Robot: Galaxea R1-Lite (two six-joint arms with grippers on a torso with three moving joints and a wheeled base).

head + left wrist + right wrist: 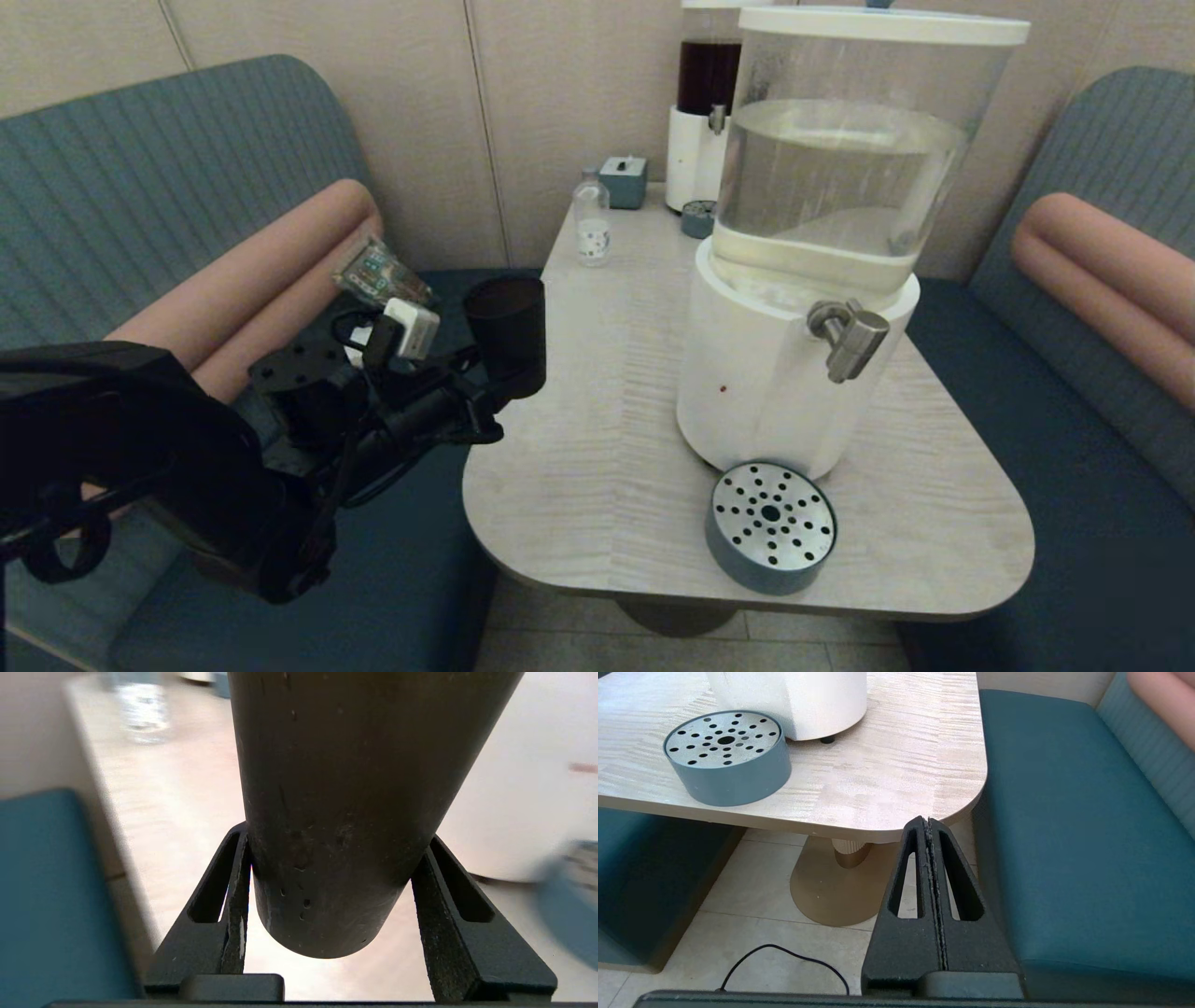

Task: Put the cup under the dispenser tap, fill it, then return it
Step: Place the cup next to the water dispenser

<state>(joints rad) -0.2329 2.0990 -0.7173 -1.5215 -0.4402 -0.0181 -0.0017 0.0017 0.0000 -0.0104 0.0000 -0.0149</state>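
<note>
the left end effector [327, 877] is clamped on the cup [506, 334] low on its wall, holding it upright at the bench [597, 448] left edge; the rim is cropped in the wrist view. the dispenser tap [848, 338] stands well apart. the right end effector [930, 826], fingers pressed together and empty, hangs below the bench's near right corner.

You see a smoky-black cup [506, 334], a brushed-silver dispenser tap [848, 338] on a white base [756, 373], a pale streaky wood-grain bench [597, 439], and a grey-blue drip tray [770, 527] with a silver dotted top.
</note>
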